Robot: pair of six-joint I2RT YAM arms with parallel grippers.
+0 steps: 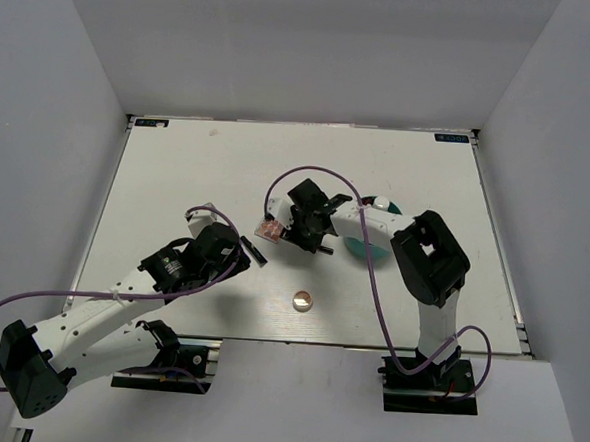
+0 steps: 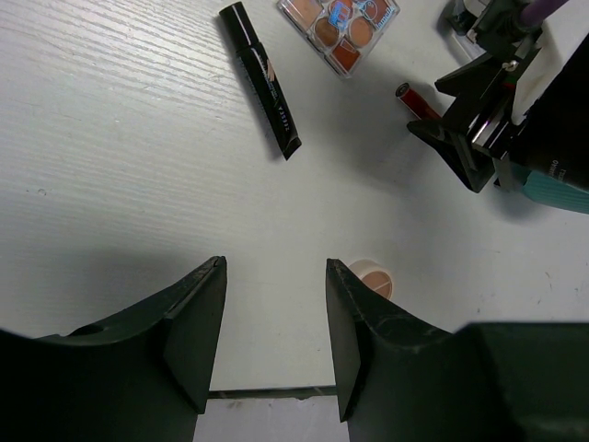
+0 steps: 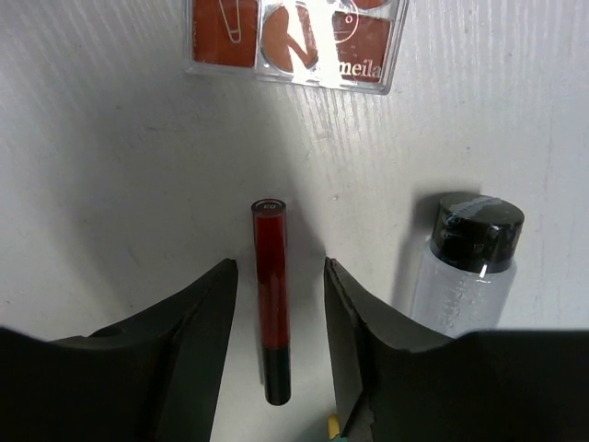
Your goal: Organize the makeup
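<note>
The left gripper (image 2: pixel 276 276) hangs partly open over bare worktop (image 2: pixel 110 166). A matte black tube (image 2: pixel 260 78) lies beyond it and a small round compact (image 2: pixel 373 278) sits just beside one finger. Further right, the right gripper (image 3: pixel 280 269) is open either side of a slim, glossy red tube (image 3: pixel 270 249), near the clear-lidded square palette (image 3: pixel 294 41). A pick seems in hand: lower, then close squarely, since the round tube may roll.

Left arm (image 1: pixel 119 310): stretched low from its base toward the middle, elbow bent. Left gripper (image 2: pixel 276 276): jaws parted, pointing forward and down.
Right arm (image 1: pixel 428 259): folded at the elbow, forearm reaching leftward. Right gripper (image 3: pixel 279 276): jaws parted, facing down, seemingly close above the worktop (image 3: pixel 110 184).
</note>
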